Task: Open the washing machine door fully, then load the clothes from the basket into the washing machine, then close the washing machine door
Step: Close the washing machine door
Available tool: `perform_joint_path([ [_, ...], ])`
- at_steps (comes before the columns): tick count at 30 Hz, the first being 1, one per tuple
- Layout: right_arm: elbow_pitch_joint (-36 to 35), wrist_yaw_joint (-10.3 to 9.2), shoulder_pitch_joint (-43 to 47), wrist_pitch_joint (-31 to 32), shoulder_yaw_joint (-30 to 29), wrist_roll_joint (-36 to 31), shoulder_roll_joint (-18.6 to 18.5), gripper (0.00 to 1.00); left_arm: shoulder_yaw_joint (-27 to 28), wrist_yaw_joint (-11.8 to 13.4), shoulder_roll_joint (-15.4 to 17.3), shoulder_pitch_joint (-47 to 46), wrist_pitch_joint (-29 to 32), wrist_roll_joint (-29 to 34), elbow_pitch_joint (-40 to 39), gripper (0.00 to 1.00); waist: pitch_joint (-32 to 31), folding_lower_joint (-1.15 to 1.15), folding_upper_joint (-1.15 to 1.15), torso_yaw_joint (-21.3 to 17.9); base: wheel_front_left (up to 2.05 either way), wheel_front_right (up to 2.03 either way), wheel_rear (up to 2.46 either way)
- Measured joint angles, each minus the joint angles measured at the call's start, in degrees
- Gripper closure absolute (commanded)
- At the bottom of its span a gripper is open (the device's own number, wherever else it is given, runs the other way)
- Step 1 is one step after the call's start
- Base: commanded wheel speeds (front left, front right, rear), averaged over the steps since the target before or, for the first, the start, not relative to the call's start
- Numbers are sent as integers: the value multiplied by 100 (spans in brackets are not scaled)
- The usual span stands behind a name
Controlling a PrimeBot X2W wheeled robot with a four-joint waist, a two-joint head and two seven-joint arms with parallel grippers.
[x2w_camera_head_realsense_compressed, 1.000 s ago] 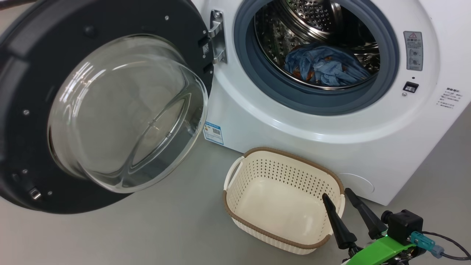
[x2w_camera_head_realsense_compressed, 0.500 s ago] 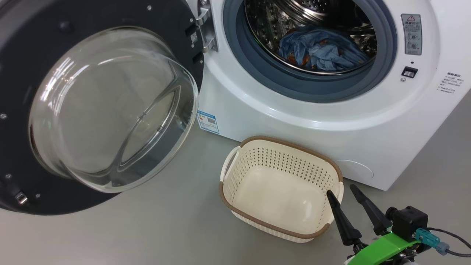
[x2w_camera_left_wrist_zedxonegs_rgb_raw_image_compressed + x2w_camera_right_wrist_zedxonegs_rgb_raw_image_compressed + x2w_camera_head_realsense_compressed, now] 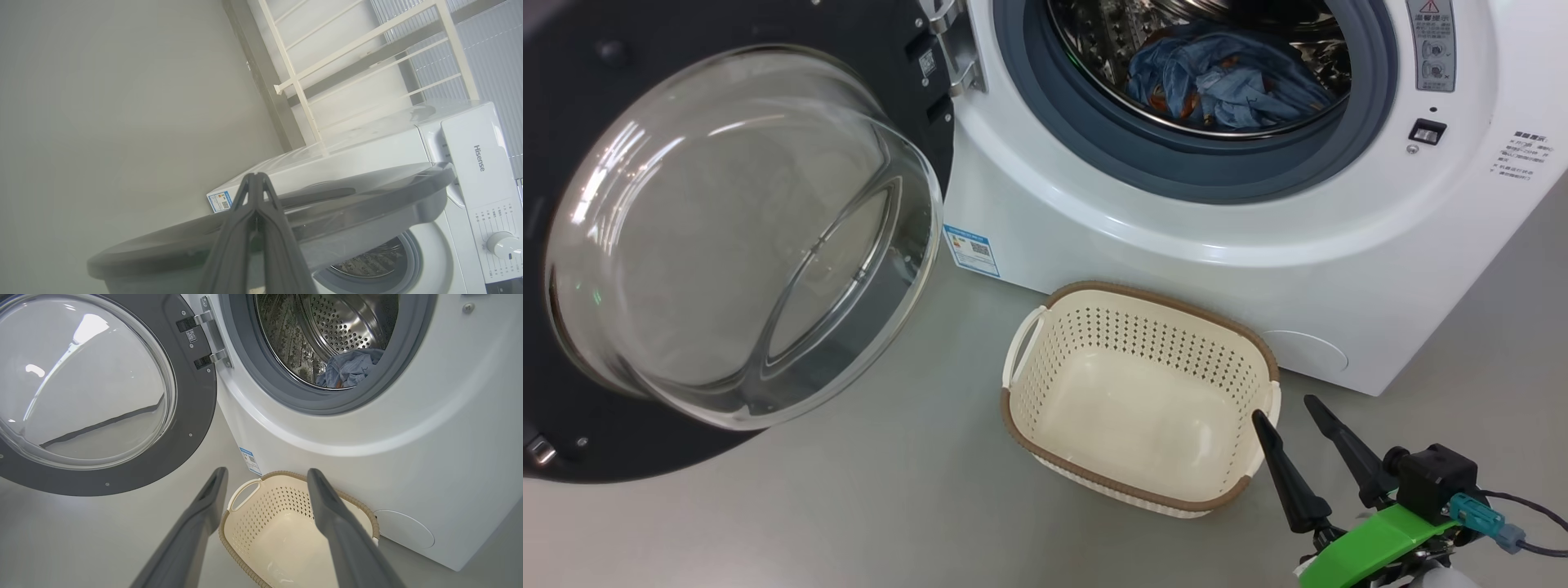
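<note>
Blue printed clothes [image 3: 1225, 77] lie bundled low inside the steel drum [image 3: 1111, 41] of the washing machine [image 3: 1176, 237], behind the grey-blue gasket [image 3: 1094, 139], with nothing draped over its lip. The basket [image 3: 1013, 420] stands empty on the grey floor [image 3: 915, 506], just in front of the machine's lower front. By that evidence the loading looks done, and the step in hand is the last one: closing the door.

The washing machine door [image 3: 686, 24] hangs swung wide to the left on its hinge [image 3: 956, 49], its glass bowl [image 3: 743, 237] facing the head camera. The right gripper [image 3: 1284, 408] hovers just beside the basket's near right corner, its two dark fingers spread wide and holding nothing. In its own wrist view the left gripper [image 3: 255, 177] has its fingers pressed together, also empty, and points over the door's outer edge — I cannot tell whether it touches it.

The next move probably falls to the left arm. It would press on the door's outer face and sweep it round the hinge towards the opening until the latch catches. The basket sits near that arc — whether the door passes clear above it is worth watching.
</note>
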Motion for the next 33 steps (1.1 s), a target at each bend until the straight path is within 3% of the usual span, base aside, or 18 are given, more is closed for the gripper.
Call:
perform_joint_path([
  [15,12,0,-65,0,-10,-15,0,0,-111,1,-199,32,732,-113,-189,100,-79,0,0,88,0,0,0],
  [33,43,0,53,0,-34,-14,115,0,-191,2,-445,663,2013,-367,-1650,100,-450,0,0,183,0,0,0],
])
